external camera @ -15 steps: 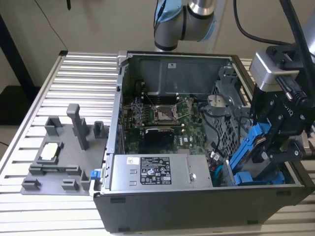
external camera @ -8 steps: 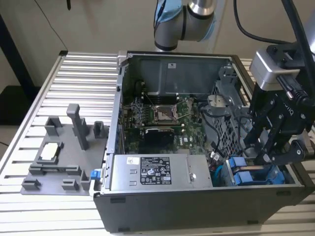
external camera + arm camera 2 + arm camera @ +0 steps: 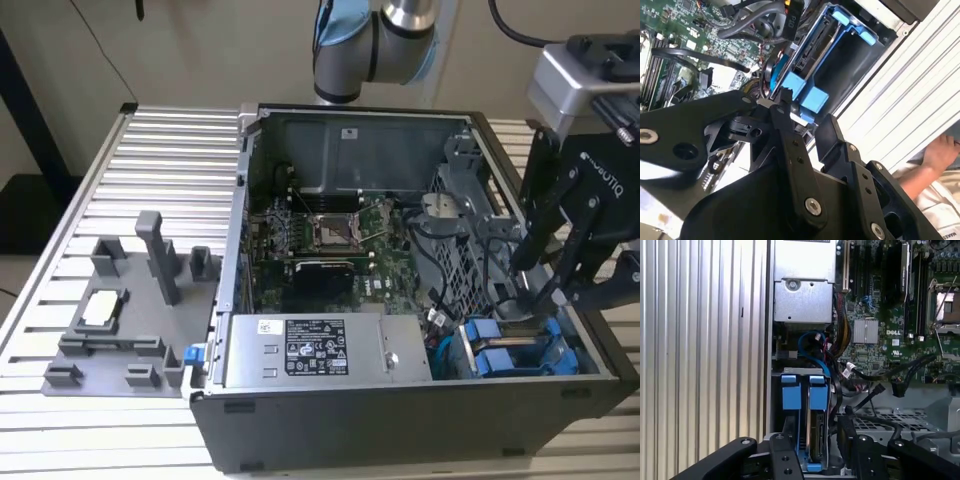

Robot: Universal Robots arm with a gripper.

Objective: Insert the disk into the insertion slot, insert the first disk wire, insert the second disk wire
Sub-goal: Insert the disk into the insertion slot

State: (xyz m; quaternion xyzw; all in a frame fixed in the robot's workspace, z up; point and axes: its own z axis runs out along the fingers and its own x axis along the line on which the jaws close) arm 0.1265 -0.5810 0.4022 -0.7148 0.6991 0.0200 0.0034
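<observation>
The disk, a silver-grey drive in a bright blue frame, stands on edge inside the insertion slot at the front corner of the open computer case, on the exterior view's right. Its two blue end tabs face the wrist cameras. My gripper reaches down over that end of the disk, both fingers a little off the blue frame. The gripper is open and straddles the tabs. Black and blue cables lie loose beside the bay.
The case lies open on a ribbed aluminium table. Inside are the motherboard, a labelled power supply and a perforated metal cage. A grey fixture stands on the exterior view's left. A person's hand rests beyond the table edge.
</observation>
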